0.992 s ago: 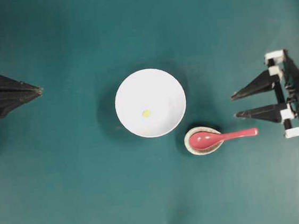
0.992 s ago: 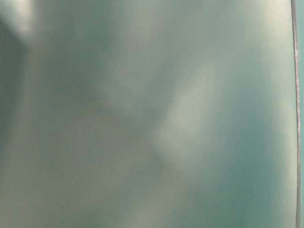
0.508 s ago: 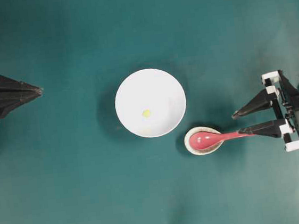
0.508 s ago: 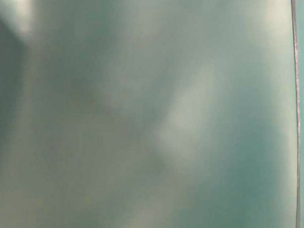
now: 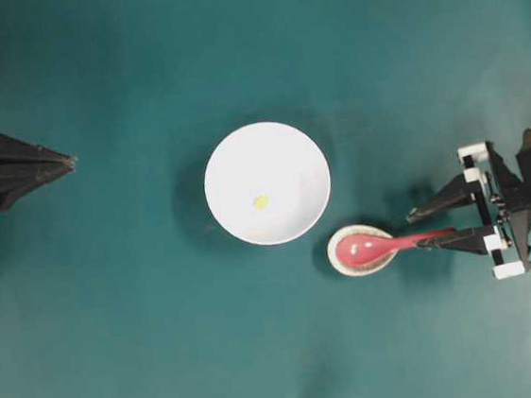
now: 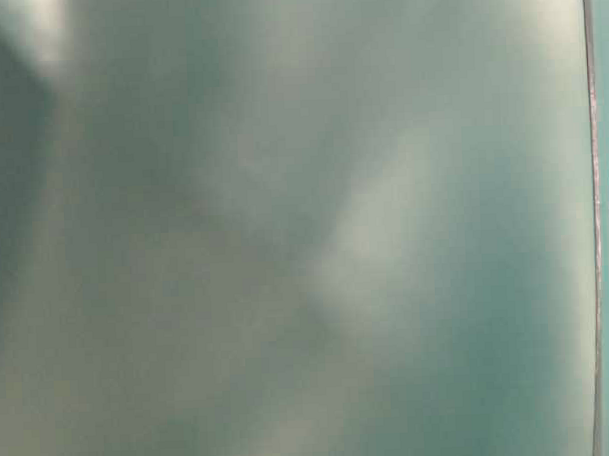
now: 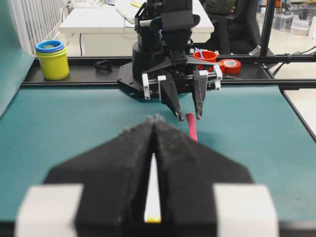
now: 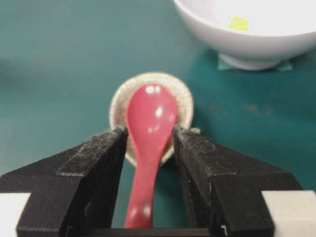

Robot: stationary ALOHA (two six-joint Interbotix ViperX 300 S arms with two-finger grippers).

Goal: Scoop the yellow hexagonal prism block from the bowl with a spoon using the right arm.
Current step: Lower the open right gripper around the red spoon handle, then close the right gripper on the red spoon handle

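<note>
Right end effector (image 8: 148, 143) sat open astride spoon (image 8: 148, 128) handle, scoop in small dish (image 8: 150, 116). Yellow block (image 8: 239, 22) lay in bowl (image 8: 247, 47). Off-centre closing could've flipped spoon or dragged dish.

spoon (image 8: 148, 143): glossy pink-red | bowl (image 8: 256, 39): smooth white, possibly ceramic | dish (image 8: 185, 103): speckled, matt

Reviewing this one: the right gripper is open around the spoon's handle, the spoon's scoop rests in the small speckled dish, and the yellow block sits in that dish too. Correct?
Not quite. The yellow block lies in the white bowl, as the overhead view shows. The rest holds: right gripper open around the spoon handle, scoop in the speckled dish.
</note>
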